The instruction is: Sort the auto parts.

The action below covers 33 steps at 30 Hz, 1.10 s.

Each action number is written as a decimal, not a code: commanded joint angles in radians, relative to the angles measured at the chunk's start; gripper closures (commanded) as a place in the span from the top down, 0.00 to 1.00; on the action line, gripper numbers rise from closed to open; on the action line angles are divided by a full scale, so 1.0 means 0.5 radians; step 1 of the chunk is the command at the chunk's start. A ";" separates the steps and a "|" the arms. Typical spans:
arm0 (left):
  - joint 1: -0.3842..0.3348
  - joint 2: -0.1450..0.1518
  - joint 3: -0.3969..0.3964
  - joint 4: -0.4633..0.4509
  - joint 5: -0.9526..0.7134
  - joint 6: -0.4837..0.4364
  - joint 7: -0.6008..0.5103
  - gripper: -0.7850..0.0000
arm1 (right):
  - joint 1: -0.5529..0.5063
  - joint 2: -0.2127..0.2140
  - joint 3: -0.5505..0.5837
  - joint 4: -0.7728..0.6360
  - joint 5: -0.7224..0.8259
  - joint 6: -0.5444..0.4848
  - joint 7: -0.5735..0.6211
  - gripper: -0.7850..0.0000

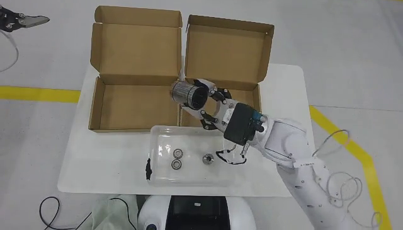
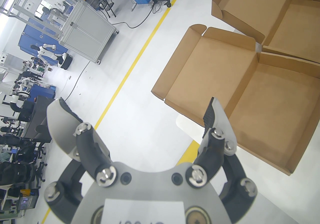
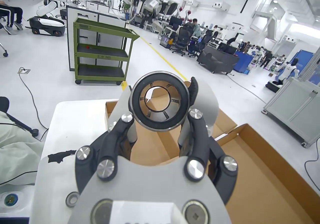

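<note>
My right gripper [image 3: 161,99] is pinching a metal cylinder [image 1: 187,94], with one finger pressed against each side of its ribbed body. The cylinder is hollow, and the end facing my wrist camera has a dark ring around it and slots inside the wall. Seen from above, it lies on its side in my grip with its free end pointing toward 9 o'clock. It sits over the low walls where the two open cardboard boxes meet, and I cannot tell whether it touches them.

The left box [image 1: 135,107] sits at 11 o'clock on the desk [image 1: 283,97] and the right box [image 1: 247,101] at 12 o'clock. They touch side by side, and both lids stand open toward 12 o'clock. A clear tray [image 1: 157,143] lies at 6 o'clock on the desk, just beside the boxes' near walls. Inside it, a pair of small bearings [image 1: 177,152] sits close together toward the 9 o'clock side. A third small round part [image 1: 206,160] lies apart from them toward 3 o'clock. My right wrist hangs above the tray's 2 o'clock corner.

My left gripper [image 2: 138,115] is spread wide. It hangs over the floor at 10 o'clock from the desk, well apart from the boxes and the tray. Its wrist camera looks down past the fingers at the two boxes.
</note>
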 commanded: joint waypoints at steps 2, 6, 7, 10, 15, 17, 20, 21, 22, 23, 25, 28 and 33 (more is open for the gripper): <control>0.000 0.000 0.000 0.000 0.000 0.000 0.000 1.00 | 0.042 -0.003 0.020 -0.051 0.022 0.034 0.005 0.00; 0.000 0.000 0.000 0.000 0.000 0.000 0.000 1.00 | 0.097 -0.009 0.045 -0.134 0.033 0.082 0.008 0.00; 0.000 0.000 0.000 0.000 0.000 0.000 0.000 1.00 | 0.108 -0.010 0.048 -0.148 0.033 0.096 0.012 0.00; 0.000 0.000 0.000 0.000 0.000 0.000 0.000 1.00 | 0.131 -0.012 0.064 -0.186 0.032 0.127 0.024 0.00; 0.000 0.000 0.000 0.000 0.000 0.000 0.000 1.00 | 0.112 -0.009 0.096 -0.237 0.047 0.133 0.019 0.00; 0.000 0.000 0.000 0.000 0.000 0.000 0.000 1.00 | 0.110 -0.009 0.095 -0.254 0.045 0.134 0.012 0.00; 0.000 0.000 0.000 0.000 0.000 0.000 0.000 1.00 | 0.115 -0.009 0.095 -0.274 0.038 0.129 -0.003 0.00; 0.000 0.000 0.000 0.000 0.000 0.000 0.000 1.00 | 0.118 -0.009 0.096 -0.281 0.034 0.129 -0.006 0.00; 0.000 0.000 0.000 0.000 0.000 0.000 0.000 1.00 | 0.119 -0.010 0.097 -0.286 0.029 0.129 -0.009 0.00; 0.000 0.000 0.000 0.000 0.000 0.000 0.000 1.00 | 0.120 -0.010 0.099 -0.288 0.023 0.131 -0.014 0.00; 0.000 0.000 0.000 0.000 0.000 0.000 0.000 1.00 | 0.121 -0.009 0.102 -0.289 0.001 0.133 -0.015 0.00; 0.000 0.000 0.000 0.000 0.000 0.000 0.000 1.00 | 0.104 -0.007 0.108 -0.285 -0.015 0.149 0.027 0.00; 0.000 0.000 0.000 0.000 0.000 0.000 0.000 1.00 | 0.058 -0.001 0.098 -0.189 -0.040 0.135 0.095 0.00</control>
